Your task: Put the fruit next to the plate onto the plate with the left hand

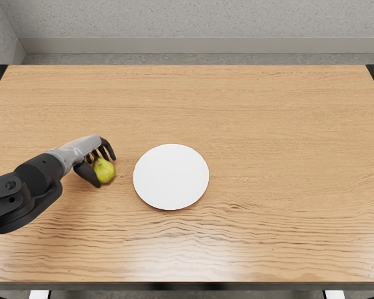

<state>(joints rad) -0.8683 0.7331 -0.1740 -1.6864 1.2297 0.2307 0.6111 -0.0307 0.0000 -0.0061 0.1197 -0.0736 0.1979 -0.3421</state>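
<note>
- the left arm (25,187) came in over the bench's (249,112) left edge, low and nearly level. i took that angle as a way to bring the hand to the fruit side-on rather than from above.
- the left hand (92,159) was around the fruit (105,170) but not yet closed on it. its dark fingers (107,150) curled over the far side and the thumb (87,174) sat on the near side, so the fruit was between them.
- the fruit, small, yellow-green and rather pear-like, sat in the left half of the bench, nearer the front edge than the back. it was just beside the plate's (171,176) left rim, and a strip of bare wood showed between the two.
- i could not tell whether the fruit rested on the wood or had just cleared it. it looked very low either way.
- the plate lay flat and bare, a little left of the bench's middle and towards the front edge. that put it on the open side of the hand.
- by my reckoning the grip was still to be made and the carry had not begun. the move ahead looked like a small lift and a short sweep towards the right edge.
- a round fruit held by fingertips could roll out. letting go low over the plate's middle seemed the safer course.
</note>
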